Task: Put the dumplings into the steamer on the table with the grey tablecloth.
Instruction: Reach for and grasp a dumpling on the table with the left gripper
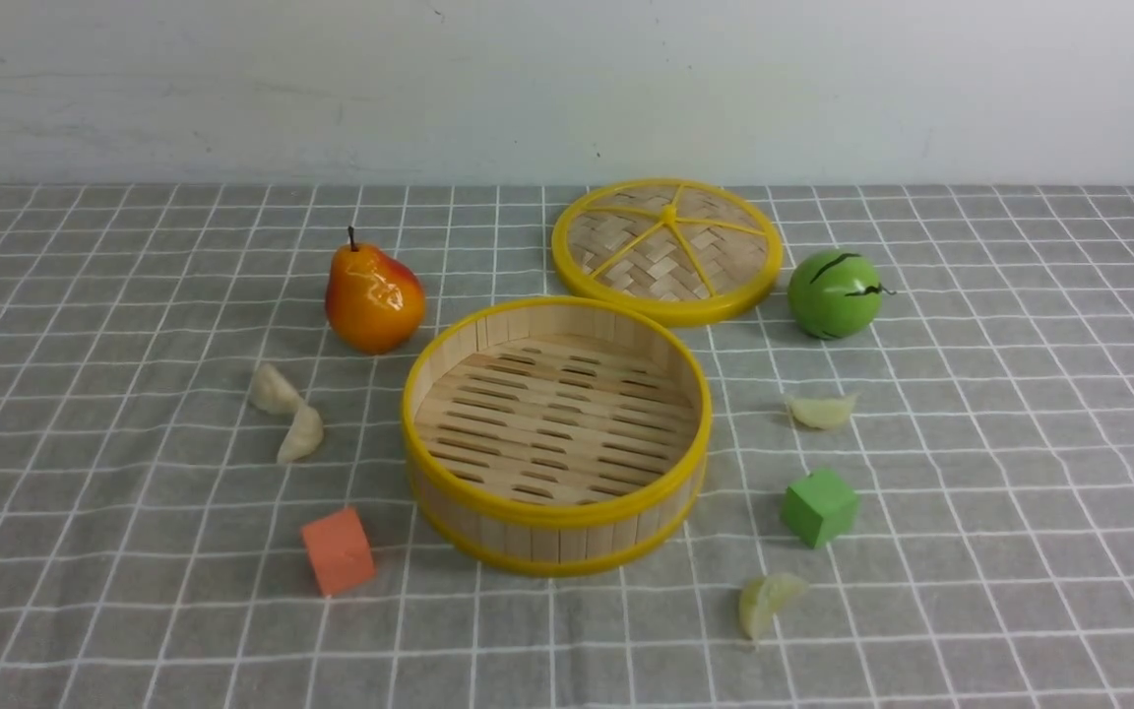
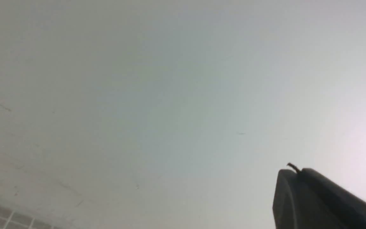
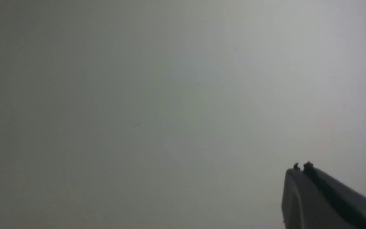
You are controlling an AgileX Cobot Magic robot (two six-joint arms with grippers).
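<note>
Flanking one steamer [image 1: 557, 537] lie four dumplings [image 1: 275, 390] [image 1: 301, 434] [image 1: 821, 410] [image 1: 769, 601] and two cubes [image 1: 338, 550] [image 1: 819, 506].

Steamer [image 1: 557, 514] mouth stood unobstructed from above (lid [image 1: 667, 251] lay behind, off it). Pear [image 1: 374, 295] stood near the left dumplings [image 1: 301, 433]; green cube [image 1: 819, 506] sat between the right dumplings [image 1: 821, 410]. Front counter [image 1: 85, 611] strip lay open.

The picture edge cuts off left tool [image 2: 298, 172] and right tool [image 3: 301, 168].

no readable text, labels or numbers anywhere
</note>
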